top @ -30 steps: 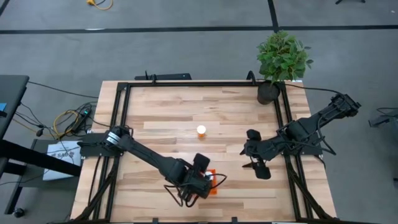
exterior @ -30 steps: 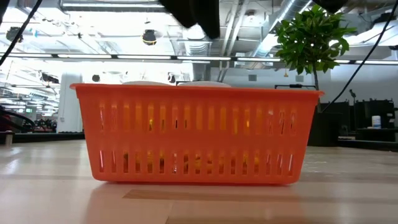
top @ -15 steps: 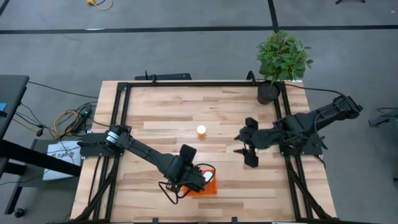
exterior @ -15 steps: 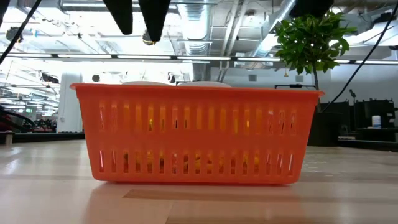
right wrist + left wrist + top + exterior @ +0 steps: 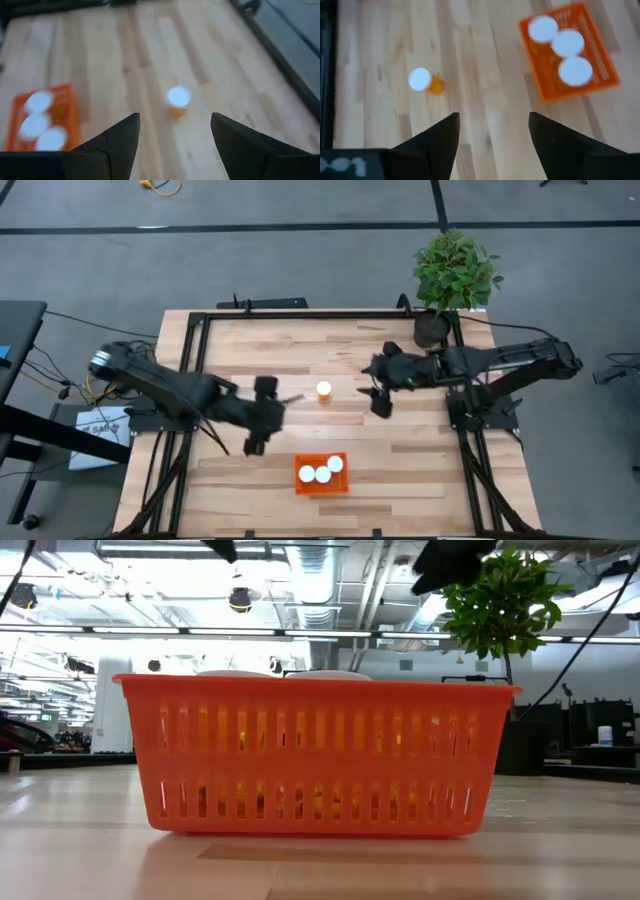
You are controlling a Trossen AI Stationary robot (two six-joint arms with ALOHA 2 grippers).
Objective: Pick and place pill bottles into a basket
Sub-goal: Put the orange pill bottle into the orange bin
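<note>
The orange basket [image 5: 321, 473] stands near the table's near edge with three white-capped pill bottles [image 5: 320, 472] upright inside; it fills the low view [image 5: 315, 755]. One more pill bottle [image 5: 324, 390] stands upright on its base at the table's middle. My left gripper [image 5: 257, 430] is open and empty, left of the basket and of the lone bottle [image 5: 424, 81]. My right gripper [image 5: 378, 398] is open and empty, to the right of the lone bottle [image 5: 177, 99].
A potted plant [image 5: 452, 275] in a black pot stands at the table's far right corner. The table's black frame rails [image 5: 195, 370] run along its sides. Bare wood lies between the lone bottle and the basket.
My left gripper has drawn away from over the basket, toward the table's left and far side, leaving the three bottles in the basket uncovered. My right gripper has moved toward the far side and left, closer to the lone bottle.
</note>
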